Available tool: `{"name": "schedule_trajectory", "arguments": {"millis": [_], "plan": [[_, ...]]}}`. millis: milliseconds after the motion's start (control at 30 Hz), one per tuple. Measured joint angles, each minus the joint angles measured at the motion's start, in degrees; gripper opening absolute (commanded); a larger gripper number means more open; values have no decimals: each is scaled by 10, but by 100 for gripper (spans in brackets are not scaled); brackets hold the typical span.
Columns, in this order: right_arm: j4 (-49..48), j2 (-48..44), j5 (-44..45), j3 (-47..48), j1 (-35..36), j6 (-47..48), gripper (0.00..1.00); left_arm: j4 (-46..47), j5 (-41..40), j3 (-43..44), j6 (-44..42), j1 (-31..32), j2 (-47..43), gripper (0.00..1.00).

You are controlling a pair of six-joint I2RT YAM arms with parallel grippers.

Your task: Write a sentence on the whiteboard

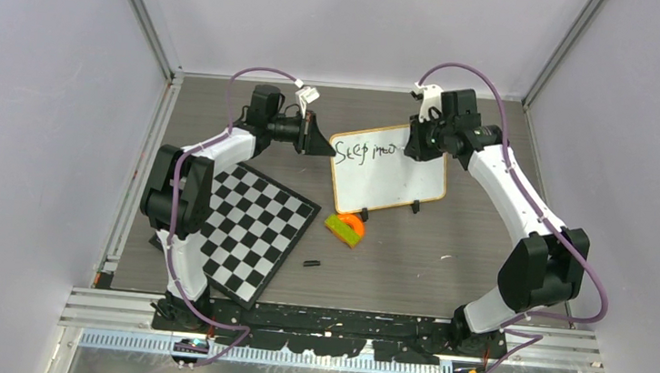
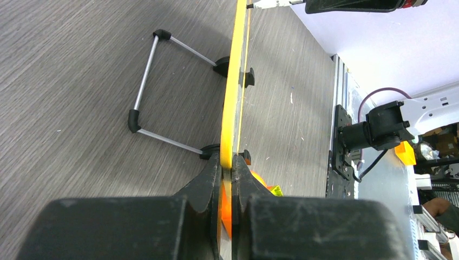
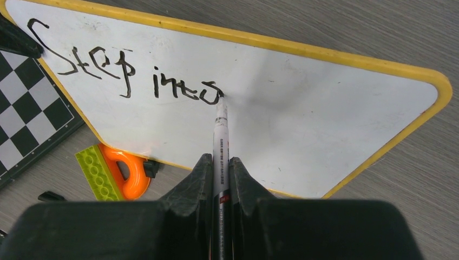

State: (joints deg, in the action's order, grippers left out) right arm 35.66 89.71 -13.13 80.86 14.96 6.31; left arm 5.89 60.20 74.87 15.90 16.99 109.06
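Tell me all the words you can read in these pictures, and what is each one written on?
"Step into": handwritten words in dark ink on the whiteboard.
The marker has tiny print along its side, too small to read.
No other writing can be seen.

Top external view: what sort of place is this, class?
Likely a robot lab cell: left arm and right arm bolted to a table, plain walls, metal rails, plus the whiteboard and chequered board.
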Motion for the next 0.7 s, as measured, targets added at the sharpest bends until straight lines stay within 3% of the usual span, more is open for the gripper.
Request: {"name": "schedule_trajectory", "arguments": {"millis": [400,700], "plan": [[10,-5,-31,-18,-1,1,0,-3,0,0,-2,0,0,0],[22,-36,-50,-9,-2,1,0,-108,5,44,-75,2,1,0]]}}
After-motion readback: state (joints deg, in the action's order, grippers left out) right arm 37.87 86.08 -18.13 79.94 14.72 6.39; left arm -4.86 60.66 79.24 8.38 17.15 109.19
